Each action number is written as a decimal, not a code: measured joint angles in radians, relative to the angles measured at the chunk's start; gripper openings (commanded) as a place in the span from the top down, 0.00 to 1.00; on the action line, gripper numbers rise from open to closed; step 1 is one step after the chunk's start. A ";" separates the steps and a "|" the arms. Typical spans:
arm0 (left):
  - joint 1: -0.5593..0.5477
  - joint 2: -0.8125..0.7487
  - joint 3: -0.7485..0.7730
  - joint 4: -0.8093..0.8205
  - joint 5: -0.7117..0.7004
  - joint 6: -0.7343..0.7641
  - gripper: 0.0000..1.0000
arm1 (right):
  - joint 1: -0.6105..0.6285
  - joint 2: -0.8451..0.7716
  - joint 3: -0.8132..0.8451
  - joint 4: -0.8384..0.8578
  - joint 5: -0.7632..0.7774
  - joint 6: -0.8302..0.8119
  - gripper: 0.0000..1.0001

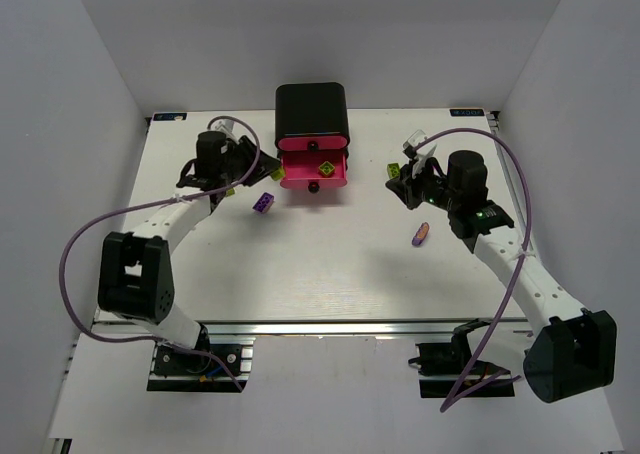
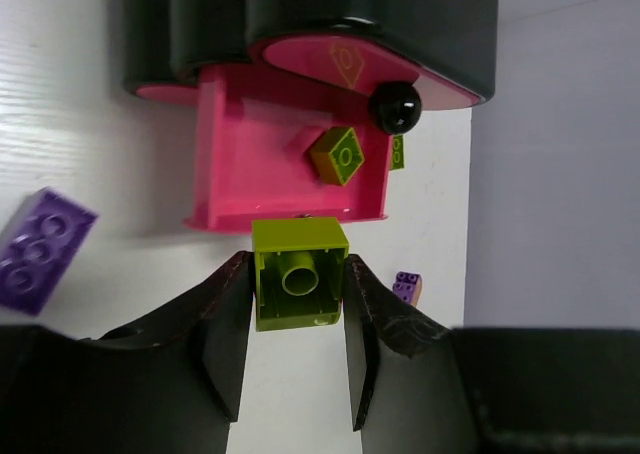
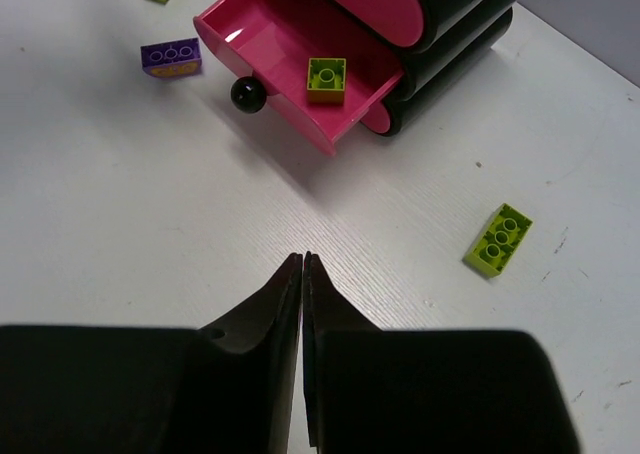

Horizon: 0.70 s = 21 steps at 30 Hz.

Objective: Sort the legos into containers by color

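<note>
The black cabinet [image 1: 311, 109] stands at the back middle with one pink drawer [image 1: 340, 174] pulled open; a lime brick [image 1: 325, 167] lies in it. My left gripper [image 1: 232, 184] is shut on a lime brick [image 2: 298, 274], underside toward the camera, just left of the open drawer [image 2: 250, 144]. My right gripper [image 1: 399, 186] is shut and empty above bare table [image 3: 303, 259]. A purple brick [image 1: 263, 203] lies left of the drawer. A lime brick [image 1: 394, 170] lies by the right gripper. A purple-pink brick [image 1: 421, 234] lies further forward on the right.
The closed drawer above the open one has a round black knob [image 2: 394, 107]. The open drawer's knob [image 3: 247, 95] sticks out toward the arms. A long lime brick [image 3: 498, 239] lies right of the cabinet. White walls enclose the table [image 1: 300, 274] on three sides.
</note>
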 measured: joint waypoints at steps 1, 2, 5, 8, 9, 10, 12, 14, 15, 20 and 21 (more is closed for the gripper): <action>-0.016 0.025 0.017 0.011 -0.004 -0.013 0.93 | -0.002 0.002 -0.001 0.001 0.000 0.001 0.91; -0.031 0.043 0.031 0.023 -0.011 -0.023 0.93 | -0.003 0.005 -0.001 0.002 0.002 0.002 0.90; -0.074 0.084 0.074 0.050 -0.048 -0.052 0.93 | -0.010 0.014 -0.002 0.005 0.003 0.002 0.90; -0.109 0.110 0.110 0.073 -0.091 -0.081 0.92 | -0.015 0.017 -0.002 0.006 0.003 0.002 0.90; -0.119 0.120 0.120 0.079 -0.109 -0.091 0.90 | -0.017 0.017 -0.002 0.006 0.003 0.002 0.89; -0.128 0.129 0.128 0.084 -0.126 -0.101 0.89 | -0.019 0.017 -0.002 0.007 0.002 0.002 0.88; -0.143 0.151 0.143 0.090 -0.167 -0.120 0.75 | -0.022 0.017 -0.002 0.008 0.002 0.003 0.86; -0.154 0.175 0.156 0.089 -0.206 -0.139 0.62 | -0.025 0.017 -0.002 0.009 -0.001 0.003 0.82; -0.162 0.192 0.166 0.089 -0.222 -0.149 0.55 | -0.027 0.017 -0.002 0.009 -0.002 0.003 0.81; -0.182 0.260 0.202 0.058 -0.285 -0.179 0.18 | -0.042 0.017 -0.002 0.011 -0.006 0.004 0.68; -0.185 0.268 0.207 0.049 -0.294 -0.185 0.18 | -0.044 0.017 -0.002 0.011 -0.008 0.005 0.66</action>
